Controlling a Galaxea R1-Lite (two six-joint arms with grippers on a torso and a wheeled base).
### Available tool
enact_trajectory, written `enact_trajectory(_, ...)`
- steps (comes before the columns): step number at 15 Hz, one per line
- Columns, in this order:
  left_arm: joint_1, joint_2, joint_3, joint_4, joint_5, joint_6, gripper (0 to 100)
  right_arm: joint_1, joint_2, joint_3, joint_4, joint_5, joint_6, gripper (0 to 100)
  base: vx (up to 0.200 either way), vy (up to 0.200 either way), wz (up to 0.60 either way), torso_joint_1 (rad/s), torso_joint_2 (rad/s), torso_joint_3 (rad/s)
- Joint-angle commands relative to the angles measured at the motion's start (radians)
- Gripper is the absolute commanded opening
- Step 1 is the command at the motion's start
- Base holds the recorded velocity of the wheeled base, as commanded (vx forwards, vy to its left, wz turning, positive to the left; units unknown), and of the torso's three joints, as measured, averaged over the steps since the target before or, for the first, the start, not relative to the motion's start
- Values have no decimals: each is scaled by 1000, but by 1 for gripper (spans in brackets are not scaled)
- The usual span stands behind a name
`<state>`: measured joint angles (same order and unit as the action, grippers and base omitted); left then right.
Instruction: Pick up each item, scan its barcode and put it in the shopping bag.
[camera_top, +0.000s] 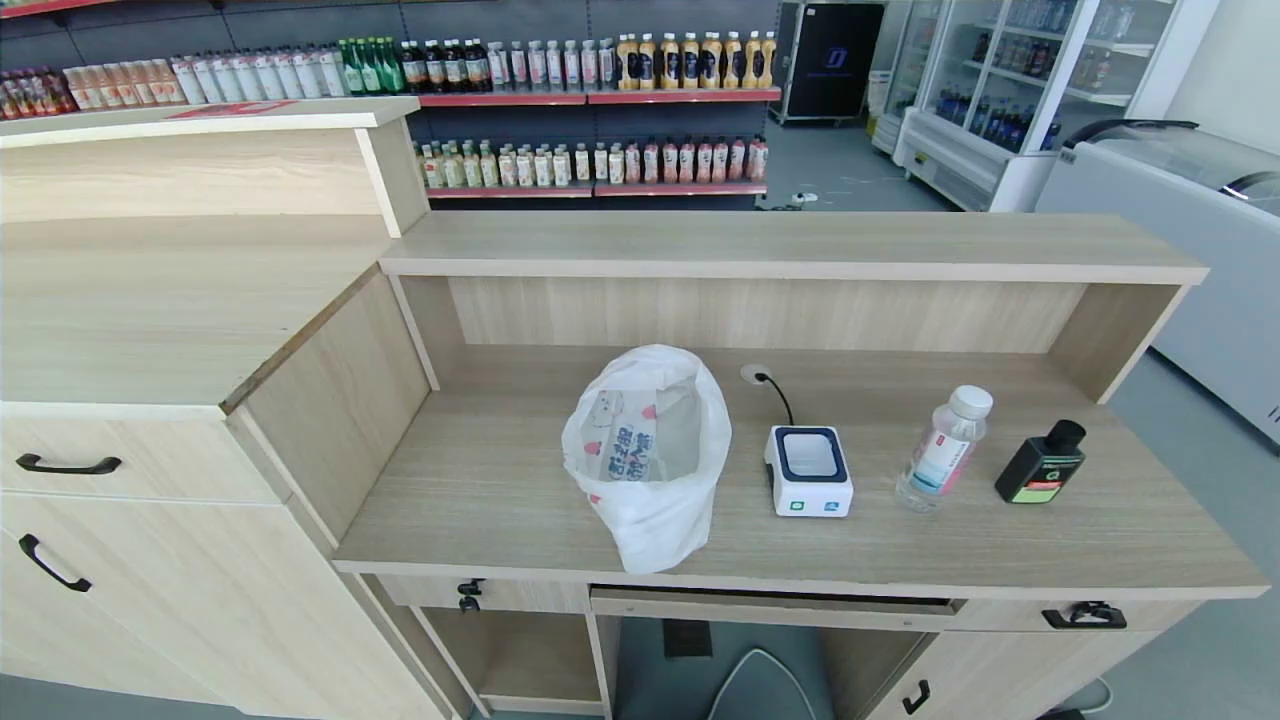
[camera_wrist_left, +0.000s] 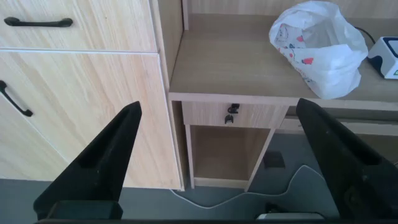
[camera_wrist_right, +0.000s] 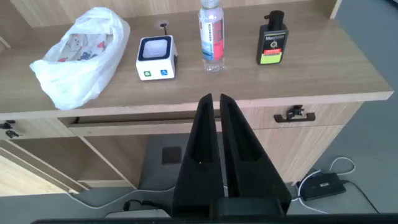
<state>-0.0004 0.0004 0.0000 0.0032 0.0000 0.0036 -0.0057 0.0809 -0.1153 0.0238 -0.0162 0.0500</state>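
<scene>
A white shopping bag (camera_top: 648, 450) stands open on the wooden counter (camera_top: 500, 490), left of a white barcode scanner (camera_top: 808, 468). Right of the scanner stand a clear water bottle (camera_top: 944, 450) with a white cap and a small black bottle (camera_top: 1041, 465). From the left wrist view, my left gripper (camera_wrist_left: 217, 155) is open, hanging higher than the counter's front edge, with the shopping bag (camera_wrist_left: 320, 46) far off. My right gripper (camera_wrist_right: 216, 118) is shut with nothing in it, high in front of the counter, facing the scanner (camera_wrist_right: 156, 57), water bottle (camera_wrist_right: 211, 37) and black bottle (camera_wrist_right: 272, 42).
A raised shelf (camera_top: 790, 245) runs behind the counter, and a taller cabinet (camera_top: 190, 300) with drawers flanks it on the left. Drawer handles (camera_top: 1083, 615) and a keyboard slot sit under the front edge. Shelves of drinks and fridges stand in the room beyond.
</scene>
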Motion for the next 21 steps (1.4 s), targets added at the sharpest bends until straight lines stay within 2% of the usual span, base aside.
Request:
enact_trajectory(1, 0, 0, 0, 0, 0, -1, 100, -28, 505, -392, -41, -30, 44, 0, 0, 0, 0, 0, 0, 0)
enact_trajectory(2, 0, 0, 0, 0, 0, -1, 100, -28, 597, -425, -61, -28, 33, 0, 0, 0, 0, 0, 0, 0)
enact_trajectory(4, 0, 0, 0, 0, 0, -1, 100, -23, 712, -399, -136, -22, -12, 0, 0, 0, 0, 0, 0, 0)
enact_trajectory(5, 0, 0, 0, 0, 0, -1, 100, -23, 735, -334, -239, 7, -18, 100, 0, 0, 0, 0, 0, 0)
enact_trajectory(7, 0, 0, 0, 0, 0, -1, 100, -33, 867, -271, -423, 48, -22, 100, 0, 0, 0, 0, 0, 0)
enact_trajectory(11, 0, 0, 0, 0, 0, -1, 100, -43, 1146, -316, -637, 50, -24, 100, 0, 0, 0, 0, 0, 0)
enact_trajectory(15, 0, 0, 0, 0, 0, -1, 100, -204, 1372, -313, -703, 47, -127, 100, 0, 0, 0, 0, 0, 0)
enact_trajectory(20, 0, 0, 0, 0, 0, -1, 100, -214, 1527, -311, -835, 47, -211, 100, 0, 0, 0, 0, 0, 0)
enact_trajectory(21, 0, 0, 0, 0, 0, -1, 100, -215, 1577, -314, -898, 47, -236, 100, 0, 0, 0, 0, 0, 0)
